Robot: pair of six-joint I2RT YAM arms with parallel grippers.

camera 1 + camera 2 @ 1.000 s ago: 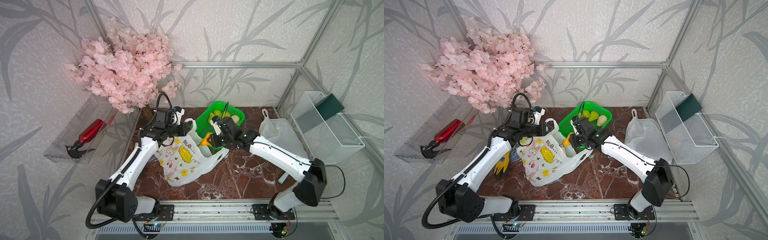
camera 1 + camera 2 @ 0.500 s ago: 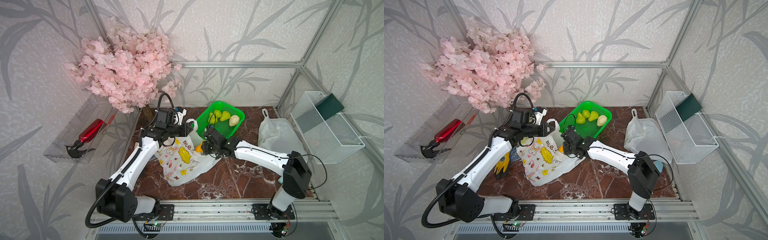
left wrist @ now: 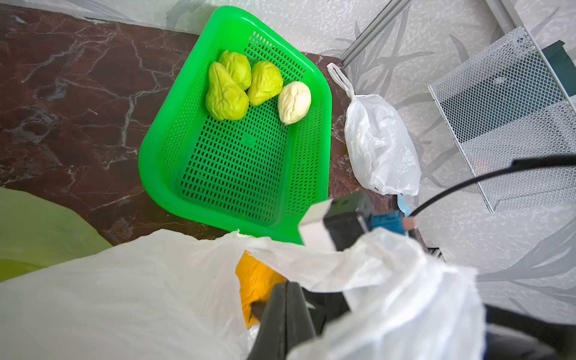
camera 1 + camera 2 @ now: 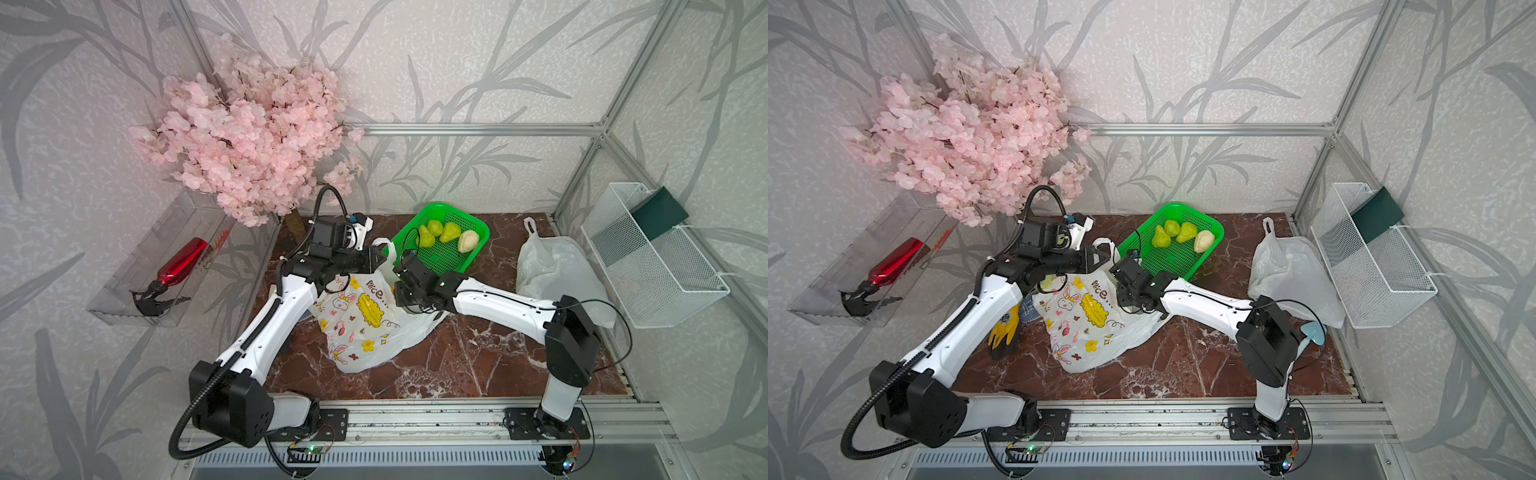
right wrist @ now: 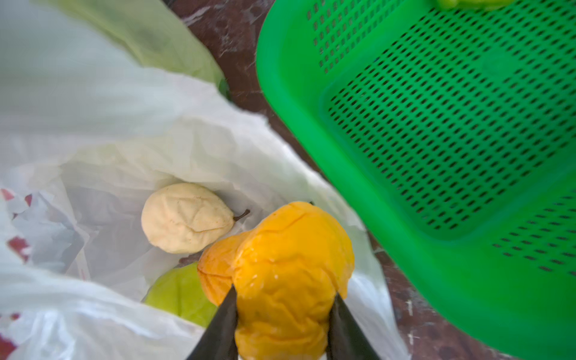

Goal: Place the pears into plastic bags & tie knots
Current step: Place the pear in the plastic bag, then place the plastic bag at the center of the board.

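A white plastic bag with cartoon bunnies [image 4: 365, 320] lies mid-table, its mouth lifted. My left gripper [image 3: 285, 291] is shut on its rim [image 4: 384, 259]. My right gripper [image 5: 283, 296] is shut on an orange pear [image 5: 290, 274] over the open mouth. A cream pear [image 5: 187, 218] and a green pear [image 5: 180, 296] lie inside. Three green pears [image 4: 434, 230] and a cream one [image 4: 468, 241] sit in the green basket [image 4: 453, 259]. A yellow-green bag [image 3: 40, 227] lies behind the white one. Another white bag [image 4: 557, 274] at the right looks knotted at its neck [image 3: 350, 95].
A white wire basket [image 4: 652, 257] hangs on the right wall. A yellow glove [image 4: 1005, 328] lies under my left arm. Pink blossoms [image 4: 249, 137] overhang the back left corner. A clear shelf holds a red bottle [image 4: 183, 262]. A small blue object [image 4: 1312, 332] lies by my right arm's elbow.
My right gripper has carried the orange pear leftward from beside the basket to over the bag's mouth, the arm folding in. The left gripper has kept its hold in place.
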